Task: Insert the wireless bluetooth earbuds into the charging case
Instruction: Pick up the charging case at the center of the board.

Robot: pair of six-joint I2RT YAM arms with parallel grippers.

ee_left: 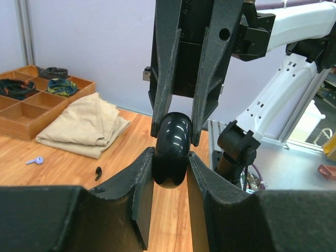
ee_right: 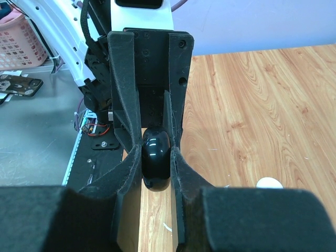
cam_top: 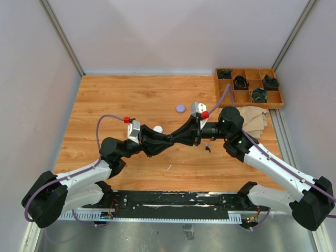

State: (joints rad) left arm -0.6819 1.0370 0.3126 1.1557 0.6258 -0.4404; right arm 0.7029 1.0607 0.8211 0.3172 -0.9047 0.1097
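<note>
You are gripping the black case (ee_left: 172, 139) in mid-air, the right hand clamped on it and the left hand around it but not yet closed, nose to nose above the counter (cam_top: 131, 94), while the black earbud (cam_top: 208, 148) is lying below, nearer the right hand.

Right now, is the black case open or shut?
Shut: the black case shows one smooth closed shell, no lid raised, in both wrist views.

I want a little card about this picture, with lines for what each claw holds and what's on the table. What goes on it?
left claw: around the black case, not yet closed on it
right claw: closed on the same case, from the opposite side
black earbud: loose on the table
lilac earbud: loose, near the cloth
tray: behind the cloth
</note>
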